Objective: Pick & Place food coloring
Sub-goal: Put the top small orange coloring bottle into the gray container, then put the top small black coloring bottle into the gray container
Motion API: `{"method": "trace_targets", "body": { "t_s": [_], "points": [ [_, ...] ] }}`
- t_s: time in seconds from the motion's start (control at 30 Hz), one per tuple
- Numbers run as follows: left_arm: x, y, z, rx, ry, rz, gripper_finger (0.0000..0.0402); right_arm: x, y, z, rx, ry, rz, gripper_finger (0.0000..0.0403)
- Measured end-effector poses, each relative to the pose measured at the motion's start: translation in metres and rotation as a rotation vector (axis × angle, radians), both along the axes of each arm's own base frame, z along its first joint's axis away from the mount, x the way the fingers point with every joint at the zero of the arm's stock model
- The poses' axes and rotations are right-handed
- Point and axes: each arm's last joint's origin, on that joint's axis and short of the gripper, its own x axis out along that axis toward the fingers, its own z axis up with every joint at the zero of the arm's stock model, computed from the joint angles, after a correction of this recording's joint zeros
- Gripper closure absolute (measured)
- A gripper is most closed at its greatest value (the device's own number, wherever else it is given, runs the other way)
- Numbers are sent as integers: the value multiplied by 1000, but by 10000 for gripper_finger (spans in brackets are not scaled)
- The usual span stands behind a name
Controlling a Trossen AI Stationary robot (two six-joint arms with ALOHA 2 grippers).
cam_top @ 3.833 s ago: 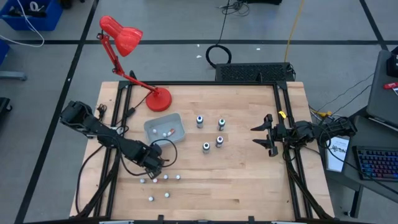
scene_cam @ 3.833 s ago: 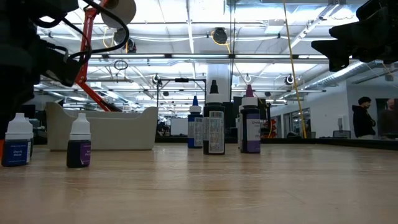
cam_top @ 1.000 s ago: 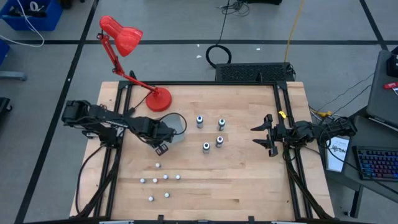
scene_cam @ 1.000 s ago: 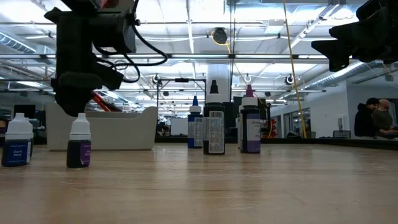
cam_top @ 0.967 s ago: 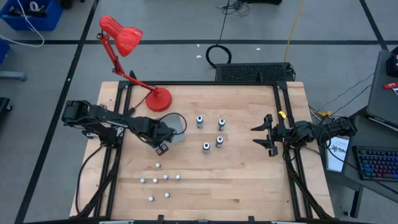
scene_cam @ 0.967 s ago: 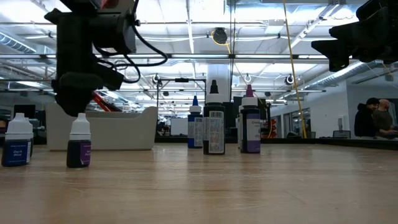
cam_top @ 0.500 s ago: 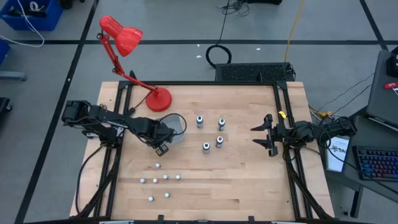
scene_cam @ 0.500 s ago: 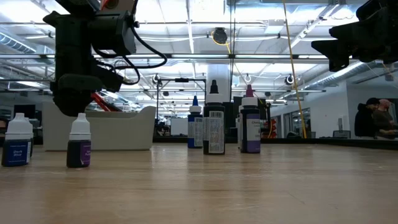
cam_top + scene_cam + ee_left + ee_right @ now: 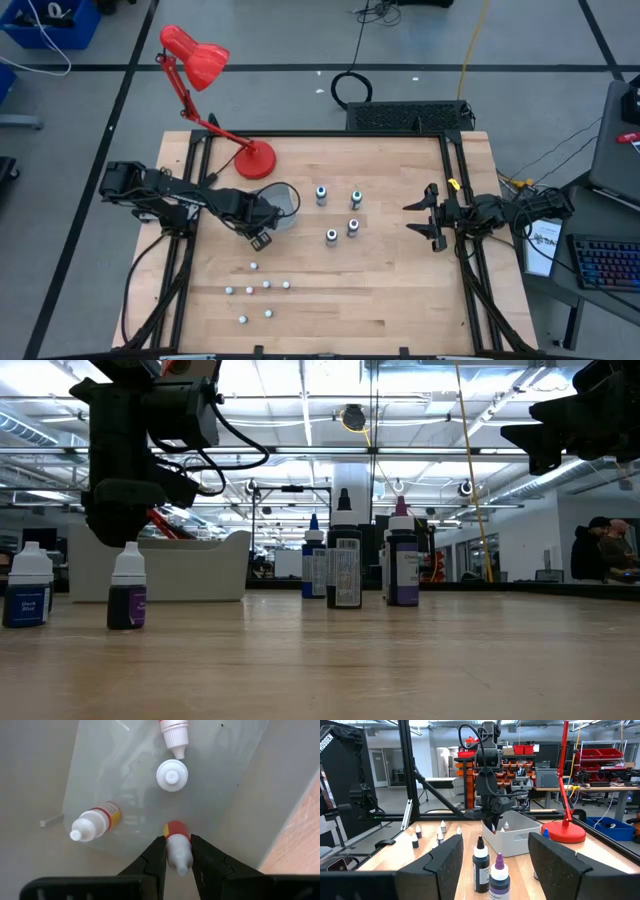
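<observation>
Left fingers [image 9: 160, 865] pinched, right fingers [image 9: 447, 860] spread

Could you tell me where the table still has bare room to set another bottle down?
The widest bare wood lies between the four tall bottles and the right hand, and along the front edge right of the small bottles. It is crowded round the tray, where the left hand holds a bottle.

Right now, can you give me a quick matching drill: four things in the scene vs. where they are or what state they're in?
Things:
1. left gripper
2. right gripper
3. red desk lamp
4. purple-label bottle with a white cap

Places or states:
A. open, waiting at the table's right side
B. standing upright on the wood
C. over the tray, shut on a small red-banded bottle
D. base at the table's far left corner

Pairs: 1-C, 2-A, 3-D, 4-B
</observation>
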Motion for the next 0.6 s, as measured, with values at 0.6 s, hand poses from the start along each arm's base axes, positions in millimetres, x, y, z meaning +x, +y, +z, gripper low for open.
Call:
{"method": "trace_targets", "body": {
  "t_s": [0.6],
  "points": [
    [1, -1, 0, -40, -5, 12, 226, 0, 0, 0, 0, 0, 0, 190]
  ]
}}
